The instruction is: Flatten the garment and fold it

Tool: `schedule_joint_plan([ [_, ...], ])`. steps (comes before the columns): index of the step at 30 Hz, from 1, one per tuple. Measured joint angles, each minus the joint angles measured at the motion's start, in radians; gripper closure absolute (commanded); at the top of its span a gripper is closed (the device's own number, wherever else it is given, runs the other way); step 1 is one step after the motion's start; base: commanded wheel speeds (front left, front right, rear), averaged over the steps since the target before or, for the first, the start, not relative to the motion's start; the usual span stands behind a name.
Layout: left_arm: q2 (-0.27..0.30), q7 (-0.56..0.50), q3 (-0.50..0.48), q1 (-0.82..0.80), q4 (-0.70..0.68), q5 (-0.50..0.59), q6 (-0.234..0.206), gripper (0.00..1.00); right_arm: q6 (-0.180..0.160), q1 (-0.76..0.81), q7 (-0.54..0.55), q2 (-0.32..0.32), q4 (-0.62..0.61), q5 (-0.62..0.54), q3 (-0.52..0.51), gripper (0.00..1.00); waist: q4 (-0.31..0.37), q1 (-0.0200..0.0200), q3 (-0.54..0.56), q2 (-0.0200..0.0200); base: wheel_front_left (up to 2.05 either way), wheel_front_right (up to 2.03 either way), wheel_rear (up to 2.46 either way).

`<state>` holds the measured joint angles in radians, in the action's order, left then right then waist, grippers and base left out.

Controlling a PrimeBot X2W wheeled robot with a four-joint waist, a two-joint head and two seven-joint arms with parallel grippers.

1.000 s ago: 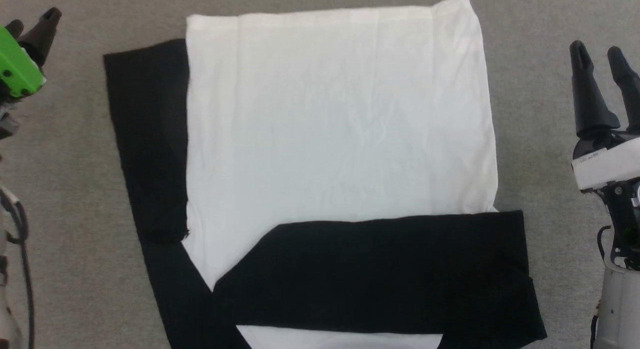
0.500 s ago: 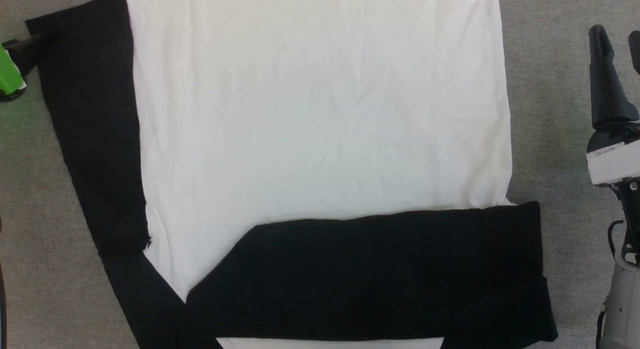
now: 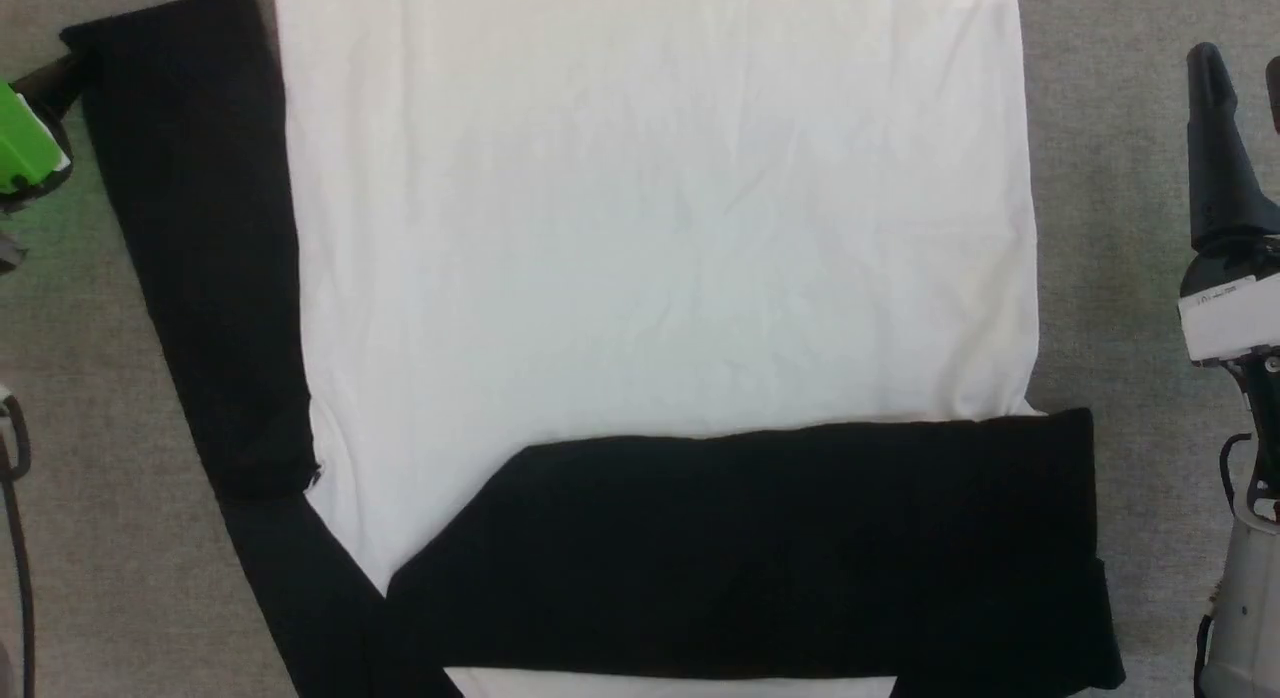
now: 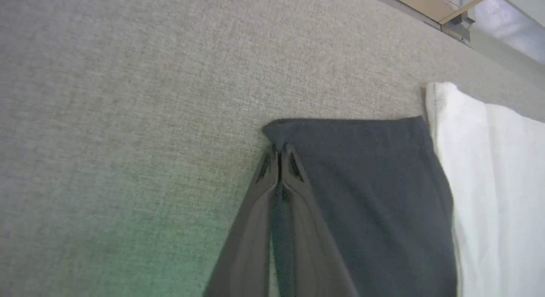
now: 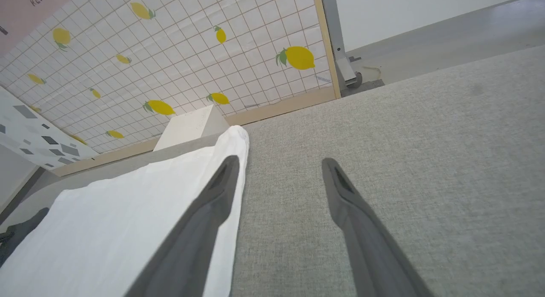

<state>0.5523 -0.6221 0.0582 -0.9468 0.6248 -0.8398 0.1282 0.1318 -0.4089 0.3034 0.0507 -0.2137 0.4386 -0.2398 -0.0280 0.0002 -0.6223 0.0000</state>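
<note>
Fingers of the left gripper [image 4: 279,149] are pressed together on a corner of the garment [image 4: 362,182], with a small pucker of black cloth caught at their tips. From that pinch the black strip runs back along the fingers' right side, and the white panel lies beyond it. The right gripper [image 5: 279,160] stands with its jaws wide apart and nothing between them, above grey carpet [image 5: 404,161]. The garment's white edge lies just to its left, and the left finger crosses over that edge in the wrist view. From the head, the garment lies spread flat between both grippers, a black band folded across its near end.
</note>
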Motion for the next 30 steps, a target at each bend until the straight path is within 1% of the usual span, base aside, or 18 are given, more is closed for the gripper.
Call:
schedule_joint_plan([
  [4,-0.015,0.107,-0.035,0.005,0.055,-0.007,0.000,1.00,0.000,0.000,-0.002,0.000,0.031,0.000,0.001,0.00,-0.008,-0.0001,0.038,0.0000,0.00,0.00,0.00],
  [7,-0.013,0.178,-0.064,0.009,0.099,-0.009,-0.009,1.00,0.000,0.002,-0.006,0.000,0.053,0.001,-0.002,0.00,-0.016,-0.0001,0.076,0.0000,0.00,0.00,0.00],
  [8,-0.014,0.206,-0.077,0.012,0.113,-0.010,-0.020,1.00,0.000,0.005,-0.006,0.000,0.059,0.001,-0.005,0.00,-0.019,-0.0001,0.091,0.0000,0.00,0.00,0.00],
  [11,-0.014,0.250,-0.099,0.024,0.148,-0.012,-0.047,1.00,0.000,0.026,-0.006,0.000,0.081,0.002,-0.019,0.00,-0.030,-0.0002,0.139,0.0000,0.00,0.00,0.00],
  [13,-0.018,0.265,-0.121,0.035,0.158,-0.025,-0.050,1.00,0.000,0.045,-0.006,0.000,0.099,0.003,-0.027,0.00,-0.039,-0.0002,0.172,0.0000,0.00,0.00,0.00],
  [14,-0.022,0.269,-0.138,0.040,0.163,-0.047,-0.050,1.00,0.000,0.056,-0.007,0.000,0.107,0.007,-0.030,0.00,-0.043,-0.0002,0.191,0.0000,0.00,0.00,0.00],
  [17,-0.016,0.285,-0.147,0.072,0.159,-0.059,-0.049,1.00,0.000,0.083,-0.012,0.000,0.130,0.024,-0.034,0.00,-0.057,-0.0002,0.246,0.0000,0.00,0.00,0.00],
  [21,-0.011,0.301,-0.160,0.098,0.110,-0.067,-0.049,1.00,0.000,0.114,-0.018,0.000,0.156,0.033,-0.039,0.00,-0.076,-0.0002,0.320,0.0000,0.00,0.00,0.00],
  [25,-0.010,0.298,-0.153,0.110,0.019,-0.067,-0.049,1.00,0.000,0.137,-0.020,-0.001,0.170,0.048,-0.048,0.00,-0.095,-0.0003,0.389,-0.0001,0.00,0.00,0.00],
  [28,-0.029,0.273,-0.130,0.117,-0.070,-0.068,-0.049,1.00,0.000,0.148,-0.022,0.000,0.181,0.055,-0.054,0.00,-0.108,-0.0002,0.434,0.0000,0.00,0.00,0.00],
  [30,-0.056,0.250,-0.102,0.132,-0.136,-0.067,-0.050,1.00,0.000,0.156,-0.022,0.000,0.188,0.057,-0.055,0.00,-0.115,-0.0003,0.461,0.0000,0.00,0.00,0.00],
])
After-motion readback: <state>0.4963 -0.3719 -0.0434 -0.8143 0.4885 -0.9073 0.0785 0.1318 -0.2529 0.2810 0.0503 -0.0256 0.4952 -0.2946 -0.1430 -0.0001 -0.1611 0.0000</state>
